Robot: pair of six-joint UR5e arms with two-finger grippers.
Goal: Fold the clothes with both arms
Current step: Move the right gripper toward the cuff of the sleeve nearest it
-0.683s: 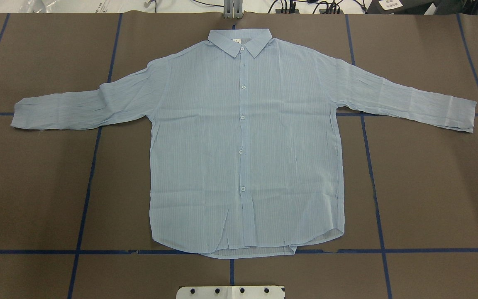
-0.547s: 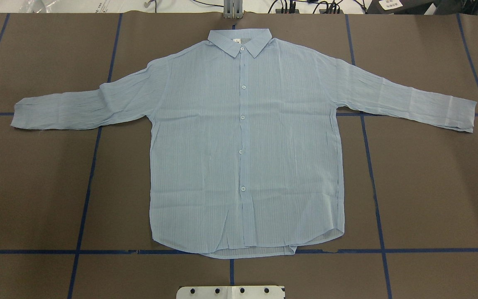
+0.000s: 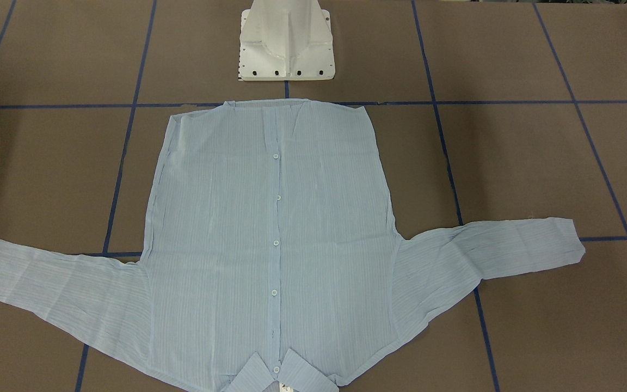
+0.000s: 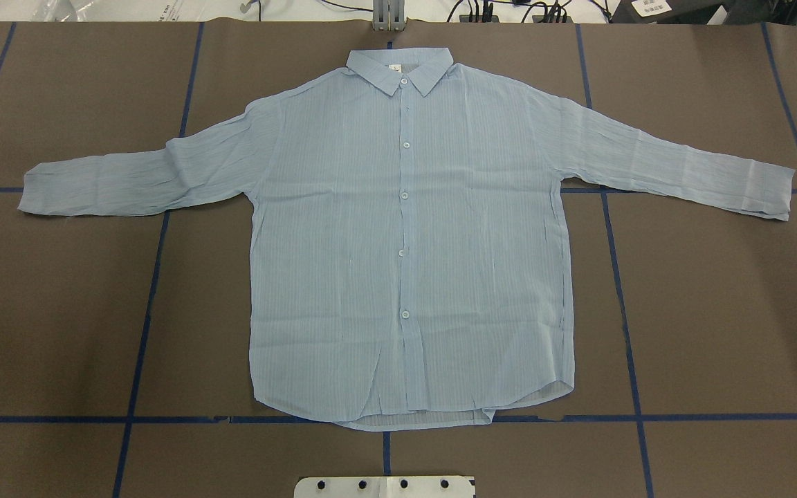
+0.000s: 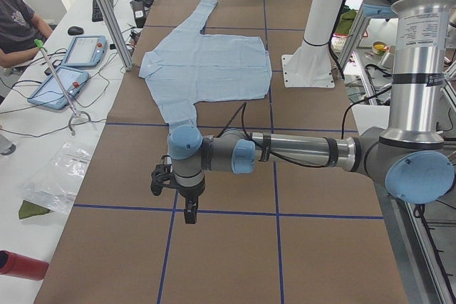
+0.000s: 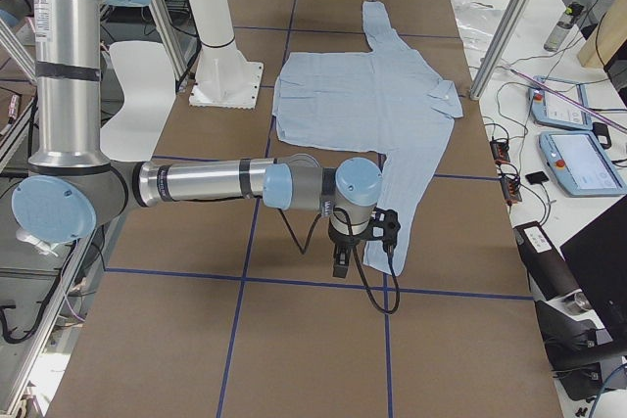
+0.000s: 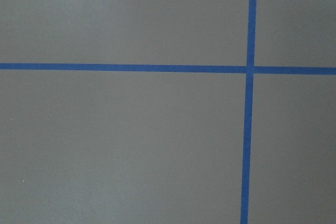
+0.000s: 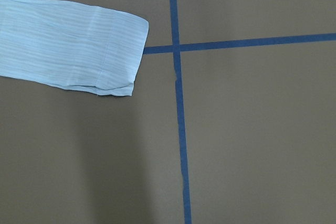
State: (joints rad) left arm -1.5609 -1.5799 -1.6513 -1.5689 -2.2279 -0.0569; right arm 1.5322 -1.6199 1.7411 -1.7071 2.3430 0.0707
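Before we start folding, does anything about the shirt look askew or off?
Nothing stands out. The shirt lies flat, face up and buttoned, both sleeves spread out, collar neat; only light creases near the hem.

Shirt [image 4: 405, 242]: pale blue, finely striped, buttoned, lying flat and front-up on table [image 4: 59, 311], sleeves spread wide, collar at the far edge from the robot. Left arm [image 5: 299, 151] stretched low beyond one cuff. Right arm [image 6: 206, 183] likewise, its wrist just beside the other cuff.

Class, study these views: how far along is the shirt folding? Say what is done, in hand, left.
Done: shirt spread flat, sleeves out. In hand: nothing; left tool and right tool hang above the table, off the cloth. Left: every fold.
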